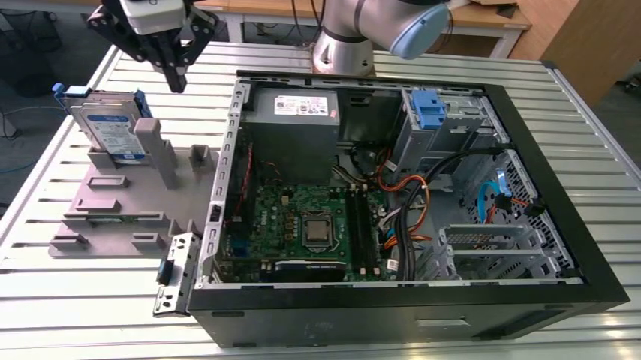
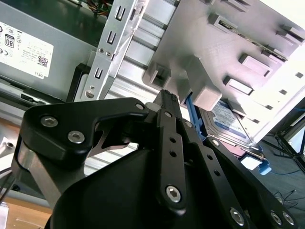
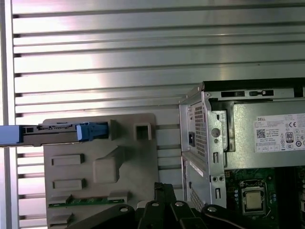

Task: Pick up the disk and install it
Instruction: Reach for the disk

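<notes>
Gripper (image 1: 179, 75) hanging empty with fingers pressed together, just above and beside the disk (image 1: 108, 127).

Disk upright in the grey holder (image 1: 110, 225), near the desk (image 1: 60, 300) corner on the exterior view's left, apart from the open computer case (image 1: 401, 322). Likely danger: going down with fingers together, striking the disk's top edge or a holder post and tipping it. Label face plain in the exterior view; slot position, edge-on, in the first wrist view; joined fingertips in the second wrist view.
</notes>
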{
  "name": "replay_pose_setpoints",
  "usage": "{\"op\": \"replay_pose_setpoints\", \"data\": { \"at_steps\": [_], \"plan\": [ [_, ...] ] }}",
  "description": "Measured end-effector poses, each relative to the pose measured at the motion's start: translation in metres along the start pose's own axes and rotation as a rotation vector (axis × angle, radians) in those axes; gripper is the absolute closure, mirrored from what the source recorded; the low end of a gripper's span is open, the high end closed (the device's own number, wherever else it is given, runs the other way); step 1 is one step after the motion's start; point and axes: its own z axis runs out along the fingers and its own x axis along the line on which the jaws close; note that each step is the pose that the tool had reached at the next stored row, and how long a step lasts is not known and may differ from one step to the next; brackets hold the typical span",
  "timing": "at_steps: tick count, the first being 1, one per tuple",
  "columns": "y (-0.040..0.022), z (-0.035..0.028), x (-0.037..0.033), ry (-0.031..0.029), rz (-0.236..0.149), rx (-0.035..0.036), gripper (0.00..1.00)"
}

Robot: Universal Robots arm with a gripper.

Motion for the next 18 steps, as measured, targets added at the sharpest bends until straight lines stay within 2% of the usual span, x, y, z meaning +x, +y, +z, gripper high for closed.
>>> {"op": "replay_pose_setpoints", "data": {
  "at_steps": [4,18],
  "plan": [
    [-0.0002,0.0,0.0026,0.0001,0.0,0.0001,0.89],
    [-0.0005,0.0009,0.0056,0.0001,0.0,0.0001,0.89]
  ]
}}
